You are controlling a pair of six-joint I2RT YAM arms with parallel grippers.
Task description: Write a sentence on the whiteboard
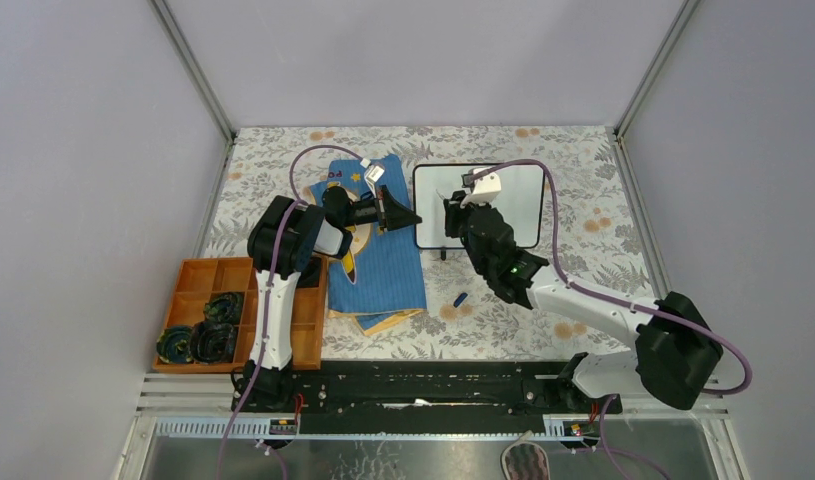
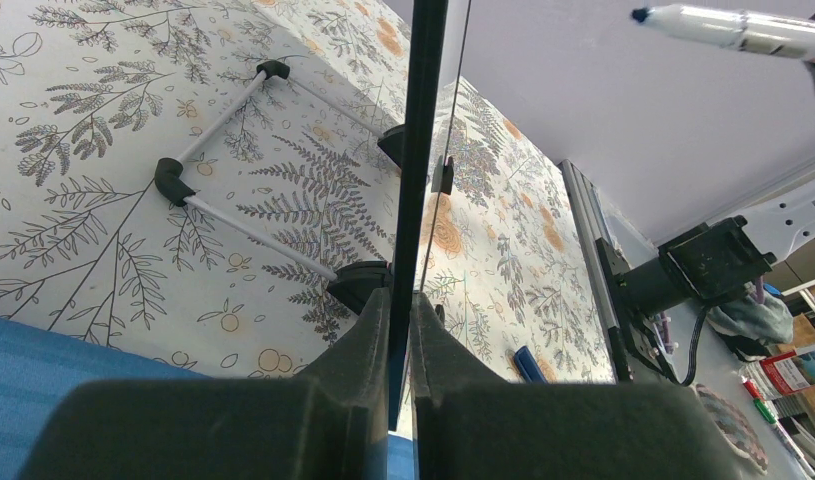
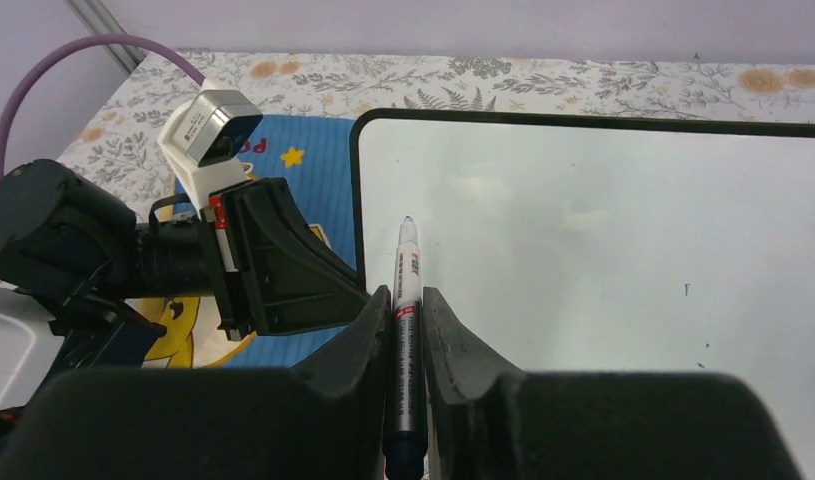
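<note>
Bright, even, diffuse light; soft shadows; mild sheen on the whiteboard [image 3: 603, 230]; wrist-view foregrounds blurred.

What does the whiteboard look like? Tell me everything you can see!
The whiteboard is a small white rectangle, smooth and shiny, with a thin black frame and rounded corners. It is blank except for a few tiny specks. It stands on the flowery table on black feet, with a white-rod stand behind it. The left gripper pinches its left edge. The marker tip hangs close in front, not touching.
</note>
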